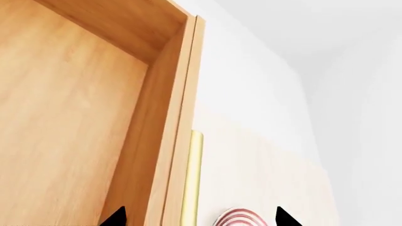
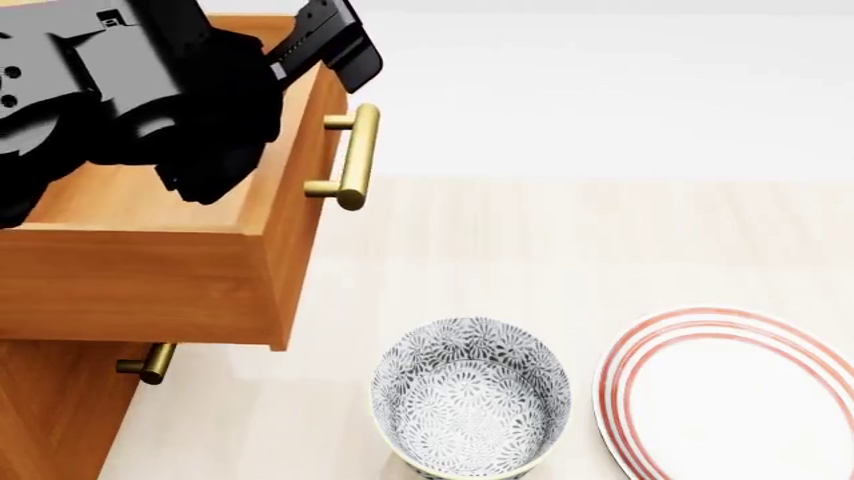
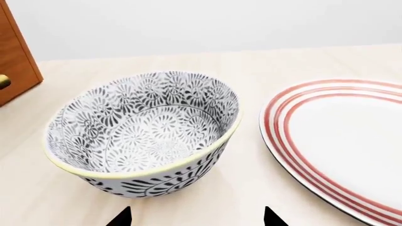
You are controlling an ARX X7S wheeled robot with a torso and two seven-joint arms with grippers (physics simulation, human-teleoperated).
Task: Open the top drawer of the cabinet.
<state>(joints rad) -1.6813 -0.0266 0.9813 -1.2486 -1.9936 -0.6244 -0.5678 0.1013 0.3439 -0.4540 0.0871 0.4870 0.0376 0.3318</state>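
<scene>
Head view: cabinet (image 2: 54, 420), orange-brown, lower left; top drawer (image 2: 160, 270) pulled out, 1 brass bar handle (image 2: 354, 155) on its front. Left gripper (image 1: 197, 217): jaws apart, straddling the drawer front, gripping nothing. Right gripper (image 3: 196, 217): jaws apart, empty, near the patterned bowl (image 3: 144, 132).

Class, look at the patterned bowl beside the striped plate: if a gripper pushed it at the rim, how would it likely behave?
The patterned bowl looks rigid and glazed, so it would probably slide rather than flex. It widens upward from a narrower base, so a rim push might tip it. Sliding sideways, it could knock the striped plate, which lies close beside it.
</scene>
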